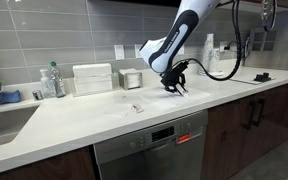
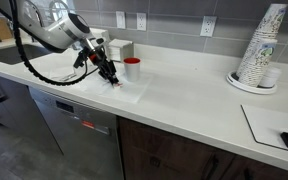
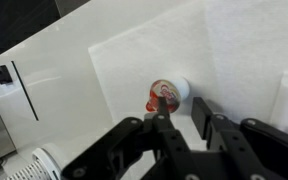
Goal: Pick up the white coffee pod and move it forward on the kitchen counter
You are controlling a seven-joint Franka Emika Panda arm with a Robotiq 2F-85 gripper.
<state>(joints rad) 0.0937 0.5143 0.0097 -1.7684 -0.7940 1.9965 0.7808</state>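
My gripper is open and empty, tilted down over the kitchen counter. In the wrist view a small pale item with a red mark lies on its side just beyond the fingertips, untouched. A red speck shows at the fingertips in an exterior view. A like red-marked item lies on the counter nearer the front edge. I cannot make out a plain white coffee pod in any view. A white mug with a red rim stands just behind the gripper.
A sink is at one end, with bottles and a white box by the wall. A dishwasher sits below. A stack of paper cups stands far along. A black cable hangs from my arm above the counter.
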